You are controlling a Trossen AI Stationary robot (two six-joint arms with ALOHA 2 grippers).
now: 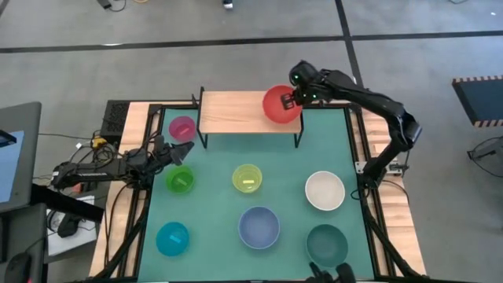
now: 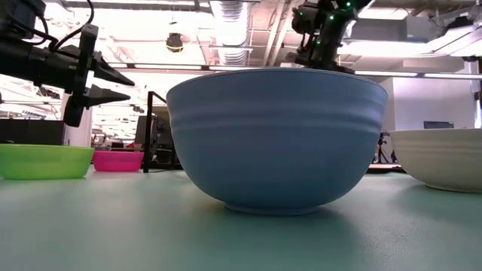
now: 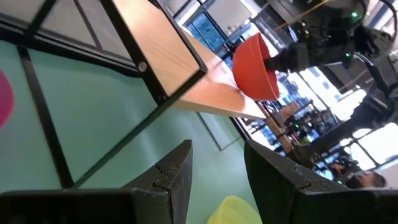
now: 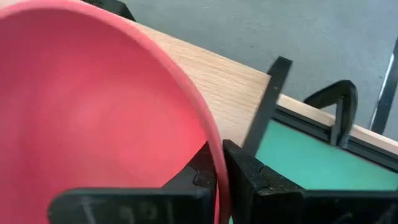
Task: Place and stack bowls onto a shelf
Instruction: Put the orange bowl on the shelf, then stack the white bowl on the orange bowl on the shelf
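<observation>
A red bowl (image 1: pixel 279 104) hangs tilted over the right end of the light-wood shelf (image 1: pixel 236 112), with my right gripper (image 1: pixel 292 100) shut on its rim. The right wrist view shows the bowl's inside (image 4: pixel 93 112) large in front of the fingers. I cannot tell whether the bowl touches the board. My left gripper (image 1: pixel 179 149) waits open at the mat's left edge, beside the pink bowl (image 1: pixel 182 127), which stands on its base left of the shelf. My right gripper pinches the red bowl's rim (image 4: pixel 214 146) on the side toward the table's right, one finger inside the bowl and one outside. The fingers come slanting down from the table's right. The bowl is tilted, its open side (image 3: pixel 255 65) turned away from level.
On the green mat (image 1: pixel 291 157) stand a green bowl (image 1: pixel 180 179), a yellow bowl (image 1: pixel 247 178), a white bowl (image 1: pixel 324 190), a pale blue bowl (image 1: pixel 258 226), a cyan bowl (image 1: pixel 172 238) and a dark teal bowl (image 1: pixel 327 244). The shelf's left and middle are bare.
</observation>
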